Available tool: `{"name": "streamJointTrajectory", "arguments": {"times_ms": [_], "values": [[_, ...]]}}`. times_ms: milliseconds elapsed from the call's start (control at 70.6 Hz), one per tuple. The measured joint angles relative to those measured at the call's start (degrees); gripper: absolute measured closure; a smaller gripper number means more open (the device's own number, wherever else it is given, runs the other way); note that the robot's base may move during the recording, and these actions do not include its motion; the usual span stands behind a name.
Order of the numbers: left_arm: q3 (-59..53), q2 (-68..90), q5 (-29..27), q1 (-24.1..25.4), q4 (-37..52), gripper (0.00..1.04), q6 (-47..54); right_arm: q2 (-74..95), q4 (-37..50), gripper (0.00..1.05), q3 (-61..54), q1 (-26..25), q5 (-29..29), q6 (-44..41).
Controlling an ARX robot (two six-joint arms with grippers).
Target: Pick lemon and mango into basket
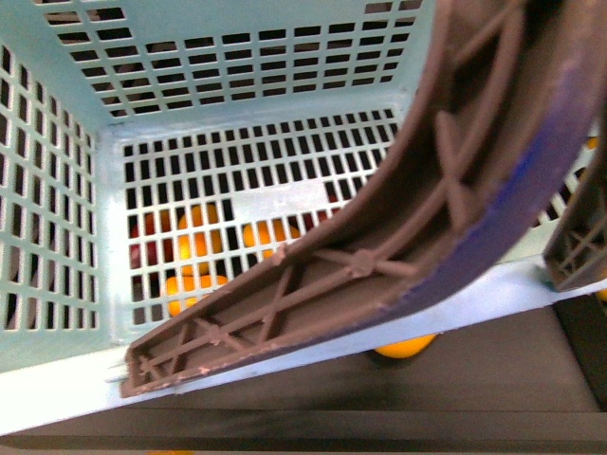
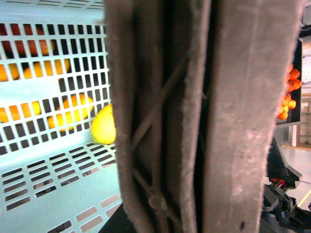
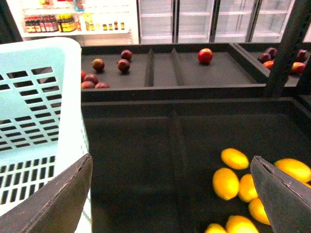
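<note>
My right gripper (image 3: 170,194) is spread wide, with nothing between its 2 dark fingers (image 3: 63,204). It hangs over a dark produce bin (image 3: 141,155) just beside the basket (image 3: 68,111), whose turquoise corner rises next to 1 finger. My left gripper shows in no view, so I cannot tell how it stands. The left wrist view is filled by the basket's brownish-purple ribbed handle (image 2: 233,121), very close to the lens.

Past the handle in that view is a pale-yellow rounded fruit, the lemon (image 2: 103,125) by its colour. It sits against the basket's lattice, where 2 slotted panels meet. It lies on the camera's side of the slots, and the handle hides part of it. More yellow and orange fruit shows only through the slots, beyond the basket's wall.

In the bin, well apart from the basket, lies a loose cluster of about 7 yellow fruits (image 3: 234,158). The deepest orange one, which I take for the mango (image 3: 224,183), is on the basket side of the cluster, just beside a neighbour and apart from my fingers.

In the front view the handle sweeps across the basket's open inside. There, 1 orange-yellow fruit (image 1: 403,347) peeks out under the basket's rim, outside it. Beyond the basket, farther compartments hold dark red fruits (image 3: 98,64) and 1 red apple (image 3: 205,56).
</note>
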Motion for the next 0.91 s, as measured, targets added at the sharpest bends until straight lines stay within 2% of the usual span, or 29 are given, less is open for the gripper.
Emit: {"name": "streamJointTrajectory", "arguments": {"times_ms": [453,906], "values": [[0.0,0.0,0.5,0.2,0.0,0.89,0.1,0.0,0.0,0.09,-0.1,0.0,-0.2,0.0],[0.0,0.0,-1.4,1.3,0.0,0.89,0.3,0.0,-0.1,0.09,0.0,0.1,-0.5,0.0]]}}
